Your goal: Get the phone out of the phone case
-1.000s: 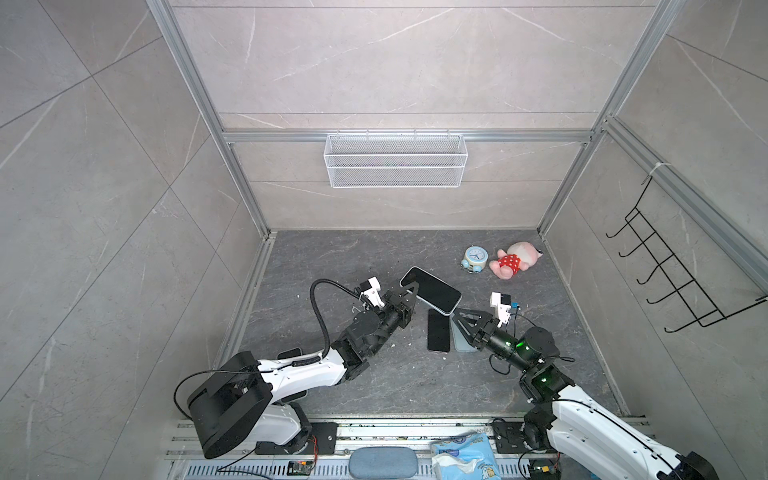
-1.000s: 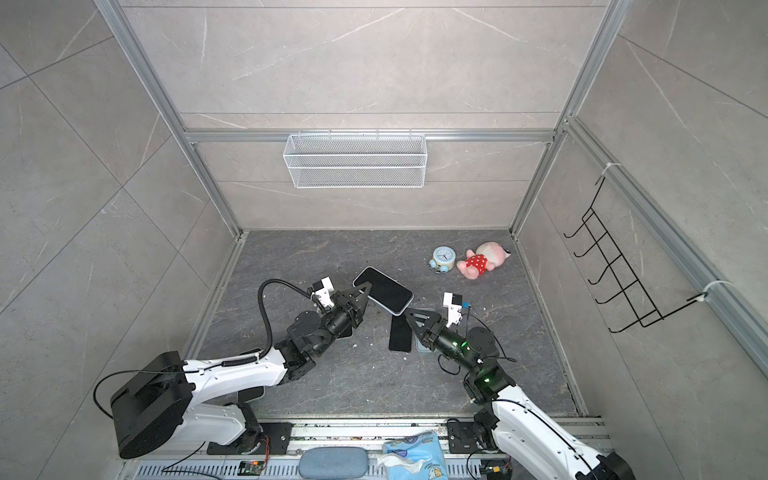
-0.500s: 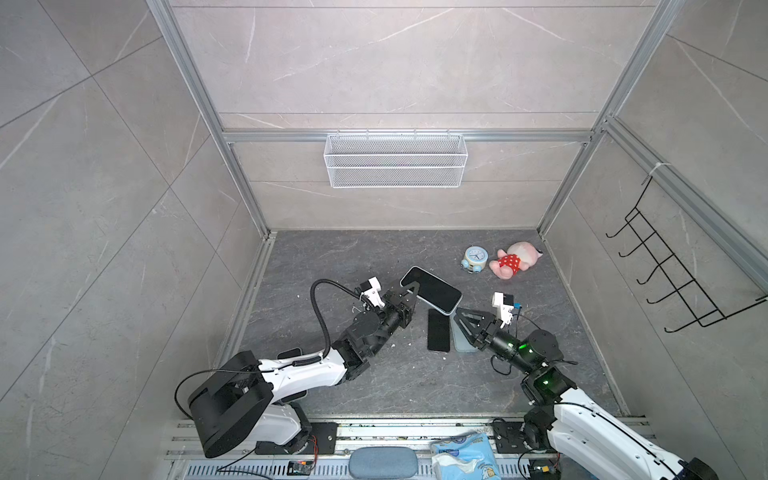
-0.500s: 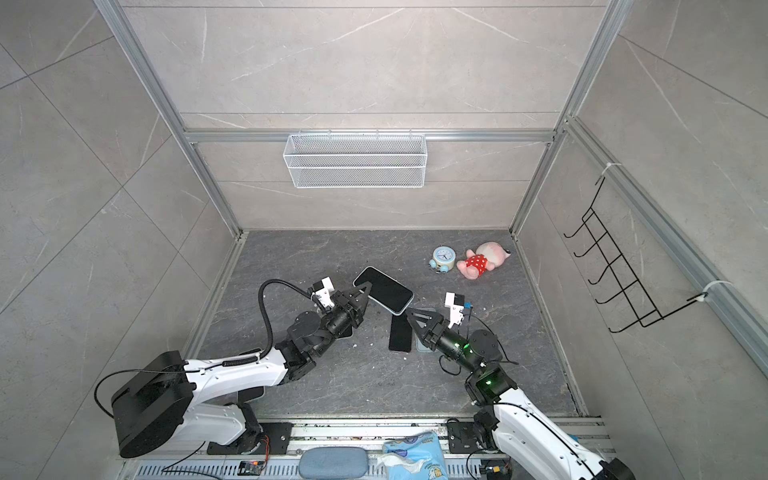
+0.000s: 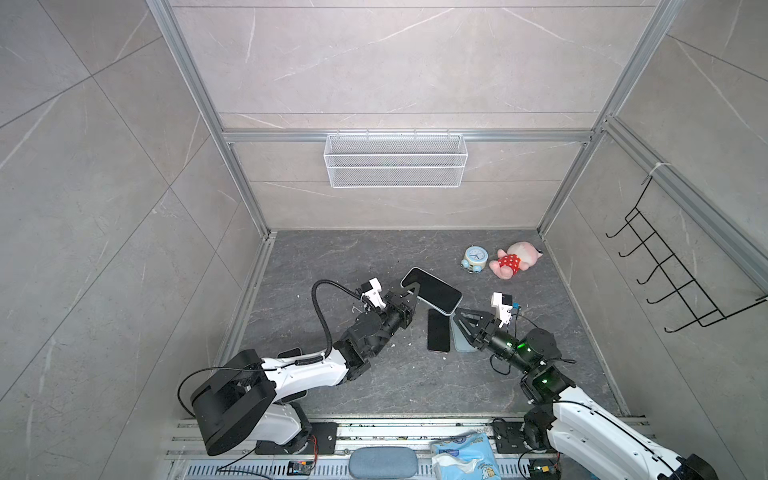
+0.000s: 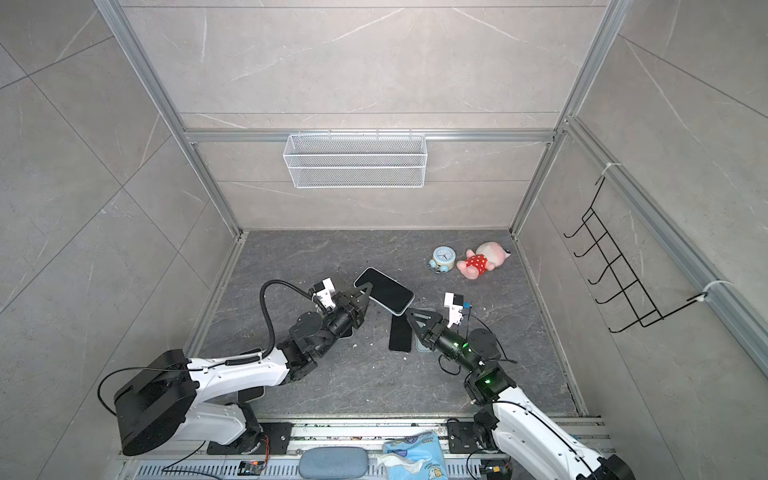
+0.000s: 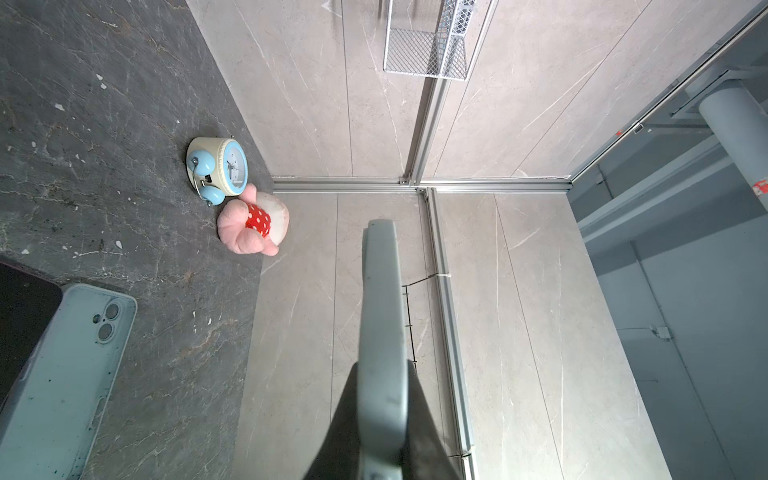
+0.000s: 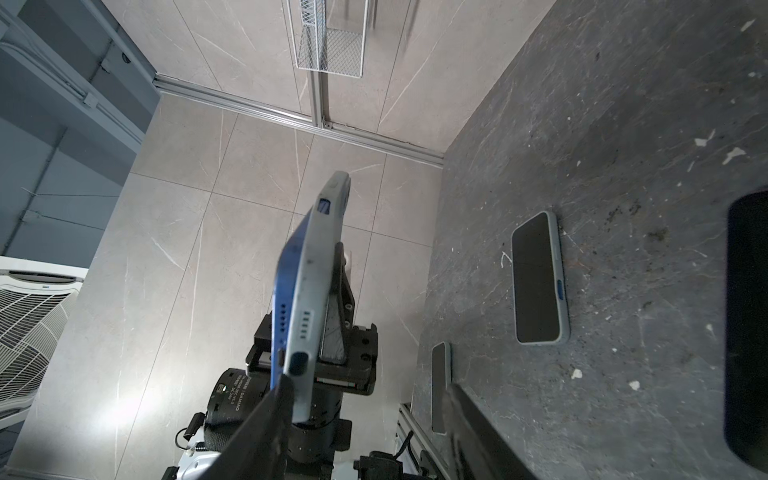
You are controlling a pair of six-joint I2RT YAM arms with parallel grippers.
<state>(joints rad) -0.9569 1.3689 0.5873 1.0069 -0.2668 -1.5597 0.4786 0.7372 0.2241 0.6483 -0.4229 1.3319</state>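
- The left gripper (image 5: 409,292) is pinched shut on one corner of the phone (image 5: 432,291). The phone sits in its pale phone case (image 8: 311,266) and hangs tilted in the air, screen up, clear of the table (image 5: 374,257).
- The right gripper (image 5: 458,318) stands about half open at the opposite, lower end, with nothing clamped between its fingers.
- In the right wrist view the case's port end lies against or just over one right finger (image 8: 270,419), and the other finger (image 8: 473,428) stands well apart. Whether the first one truly touches, I cannot tell from this angle.
- The step in hand looks like the peel: the right fingers take the case's lip at that free end while the left ones anchor the phone.
- To do it well, I would bring the end squarely between the right fingertips and close on the case's rim only, not across the screen. Then roll the rim away from the glass, corner first.
- The left fingers pinch glass and case back together, so that corner will likely not release. Work from the far end toward them.
- A black phone (image 5: 438,330) and an empty case (image 7: 62,374) lie on the table below the right fingers. A slip would probably drop the held phone onto them, so pull slowly and hold the left pinch firm.
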